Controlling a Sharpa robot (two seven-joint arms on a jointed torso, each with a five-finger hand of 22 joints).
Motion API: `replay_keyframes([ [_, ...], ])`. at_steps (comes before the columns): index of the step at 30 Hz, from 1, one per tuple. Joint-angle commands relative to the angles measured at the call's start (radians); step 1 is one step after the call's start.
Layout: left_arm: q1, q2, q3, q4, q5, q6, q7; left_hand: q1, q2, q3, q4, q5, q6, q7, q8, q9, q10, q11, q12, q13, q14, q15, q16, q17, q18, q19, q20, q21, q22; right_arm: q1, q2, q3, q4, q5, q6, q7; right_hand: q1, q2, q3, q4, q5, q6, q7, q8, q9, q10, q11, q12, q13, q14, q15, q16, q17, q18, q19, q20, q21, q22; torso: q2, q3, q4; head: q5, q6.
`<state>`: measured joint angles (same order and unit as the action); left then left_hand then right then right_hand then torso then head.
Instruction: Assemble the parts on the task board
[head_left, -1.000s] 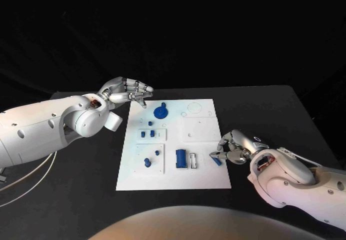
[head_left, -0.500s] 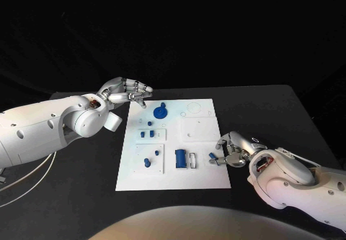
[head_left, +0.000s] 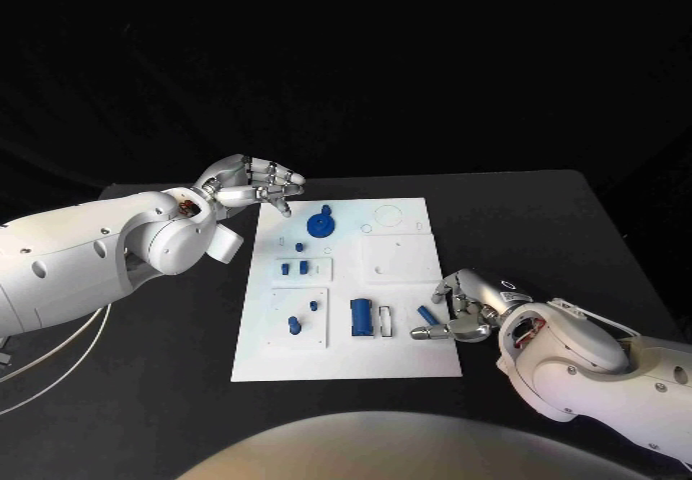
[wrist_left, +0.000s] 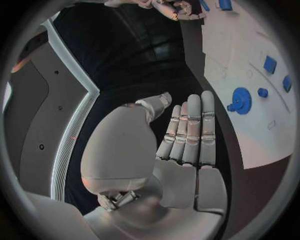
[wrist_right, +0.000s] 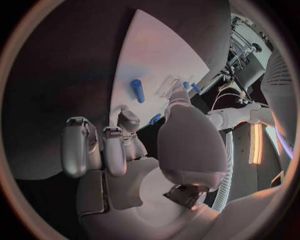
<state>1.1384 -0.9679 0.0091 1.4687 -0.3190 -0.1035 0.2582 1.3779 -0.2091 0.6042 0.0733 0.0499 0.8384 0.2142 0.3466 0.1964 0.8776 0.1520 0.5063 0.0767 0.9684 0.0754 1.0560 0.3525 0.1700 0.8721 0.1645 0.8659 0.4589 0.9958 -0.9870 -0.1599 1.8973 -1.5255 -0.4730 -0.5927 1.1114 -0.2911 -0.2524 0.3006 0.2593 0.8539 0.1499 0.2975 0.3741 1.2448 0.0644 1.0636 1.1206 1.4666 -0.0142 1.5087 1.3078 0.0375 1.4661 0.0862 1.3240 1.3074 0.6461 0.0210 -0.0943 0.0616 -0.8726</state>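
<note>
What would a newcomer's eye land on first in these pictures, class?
The white rectangular task board in the middle of the black table, dotted with small blue parts, draws the eye first. Next comes the silver right hand at the board's right edge, beside a small blue peg-like part. The silver left hand hovers empty over the board's far left corner, beside a round blue knob-like part.

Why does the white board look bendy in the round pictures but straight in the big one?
The left wrist view and right wrist view use a fisheye lens, so the task board curves there, with a dark frame around each circle. In the head view the board's edges run straight, bright against the black table.
</note>
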Motion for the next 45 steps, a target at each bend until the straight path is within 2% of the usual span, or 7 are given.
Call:
replay_keyframes([
  [1,0.001,0.000,0.001,0.003,-0.006,0.011,0.003,-0.008,-0.005,0.000,0.005,0.005,-0.006,-0.001,0.007,-0.002,-0.006,-0.002,0.003,-0.001,-0.004,0.000,0.002,0.000,0.014,0.002,0.005,-0.006,-0.001,-0.002,0.001,-0.001,0.003,0.013,-0.013,0.048,-0.018,-0.001,-0.005,0.000,0.004,-0.007,-0.002,0.007,0.002,-0.002,0.001,0.004,0.004,0.077,0.006,-0.003,0.159,0.009,0.026,0.007,-0.006,0.200,0.001,0.0001,0.0003,0.000,0.000],
  [18,0.000,0.002,0.000,-0.001,-0.011,0.013,0.000,-0.010,-0.005,-0.001,0.006,0.005,-0.006,-0.001,0.007,-0.002,-0.006,-0.002,0.004,-0.001,-0.004,0.000,0.002,0.001,0.014,0.002,0.005,-0.007,-0.002,-0.003,-0.007,-0.002,0.007,-0.011,-0.036,0.036,-0.011,0.026,0.019,-0.002,-0.005,0.023,-0.025,0.117,0.042,0.050,-0.018,0.105,0.074,0.081,-0.010,0.004,0.172,0.003,0.039,-0.004,0.031,0.210,0.000,0.0006,-0.0004,0.001,0.000],
  [25,0.000,0.002,0.000,-0.002,-0.011,0.013,-0.001,-0.010,-0.005,-0.001,0.006,0.005,-0.006,-0.001,0.007,-0.002,-0.006,-0.002,0.004,-0.001,-0.004,0.000,0.002,0.001,0.014,0.002,0.005,-0.007,-0.002,0.002,-0.028,-0.001,0.027,0.011,-0.074,0.073,0.074,0.008,0.004,0.002,0.002,-0.095,-0.001,0.105,0.028,0.065,0.002,0.144,0.099,0.082,0.002,0.007,0.175,0.002,0.042,0.002,0.035,0.211,0.000,0.0007,-0.0004,0.001,0.000],
  [31,0.000,0.003,0.000,-0.003,-0.011,0.011,-0.002,-0.012,-0.006,-0.002,0.008,0.005,-0.007,-0.001,0.007,-0.002,-0.007,-0.002,0.004,-0.001,-0.004,0.000,0.003,0.001,0.014,0.003,0.006,-0.008,-0.003,0.018,-0.046,-0.001,0.039,0.100,-0.132,0.178,0.010,-0.008,-0.014,0.003,0.014,-0.162,0.026,0.095,-0.002,-0.211,0.026,-0.210,-0.230,-0.007,0.025,-0.179,-0.063,0.074,-0.103,0.025,-0.391,0.092,-0.001,-0.0009,-0.0008,0.000,0.000],
  [33,0.000,0.003,0.000,-0.004,-0.011,0.010,-0.002,-0.012,-0.006,-0.002,0.008,0.005,-0.007,-0.001,0.007,-0.002,-0.007,-0.002,0.004,-0.001,-0.004,0.000,0.003,0.001,0.014,0.003,0.006,-0.008,-0.003,0.025,-0.056,-0.001,0.044,0.158,-0.159,0.238,0.037,-0.010,-0.018,0.000,0.015,-0.158,0.035,0.116,-0.010,-0.264,0.024,-0.348,-0.353,-0.152,0.034,-0.489,-0.377,0.140,-0.266,0.031,-0.856,-0.085,-0.001,-0.0008,-0.0007,-0.001,0.000],
  [38,0.000,0.003,-0.001,-0.004,-0.011,0.008,-0.003,-0.012,-0.006,-0.002,0.008,0.005,-0.007,-0.001,0.007,-0.002,-0.007,-0.002,0.004,-0.001,-0.004,0.000,0.003,0.001,0.014,0.003,0.006,-0.008,-0.003,0.041,-0.081,-0.002,0.057,0.261,-0.182,0.326,0.080,0.048,0.036,-0.001,0.009,-0.156,0.043,0.149,-0.027,-0.289,0.052,-0.474,-0.520,-0.267,0.052,-0.752,-0.583,0.144,-0.323,0.055,-1.058,-0.255,-0.001,-0.0008,-0.0004,-0.002,0.000],
  [45,0.000,0.003,-0.001,-0.004,-0.011,0.007,-0.004,-0.012,-0.007,-0.002,0.009,0.005,-0.007,-0.001,0.007,-0.002,-0.007,-0.002,0.005,-0.001,-0.004,0.000,0.003,0.001,0.014,0.003,0.006,-0.009,-0.003,0.054,-0.103,-0.002,0.059,0.341,-0.193,0.356,0.022,0.001,-0.006,-0.001,0.030,-0.232,0.106,0.178,-0.045,-0.463,0.126,-0.544,-0.662,-0.627,0.151,-0.920,-0.696,0.123,-0.553,0.136,-1.265,-0.477,0.000,0.0000,0.0001,-0.001,0.000],
])
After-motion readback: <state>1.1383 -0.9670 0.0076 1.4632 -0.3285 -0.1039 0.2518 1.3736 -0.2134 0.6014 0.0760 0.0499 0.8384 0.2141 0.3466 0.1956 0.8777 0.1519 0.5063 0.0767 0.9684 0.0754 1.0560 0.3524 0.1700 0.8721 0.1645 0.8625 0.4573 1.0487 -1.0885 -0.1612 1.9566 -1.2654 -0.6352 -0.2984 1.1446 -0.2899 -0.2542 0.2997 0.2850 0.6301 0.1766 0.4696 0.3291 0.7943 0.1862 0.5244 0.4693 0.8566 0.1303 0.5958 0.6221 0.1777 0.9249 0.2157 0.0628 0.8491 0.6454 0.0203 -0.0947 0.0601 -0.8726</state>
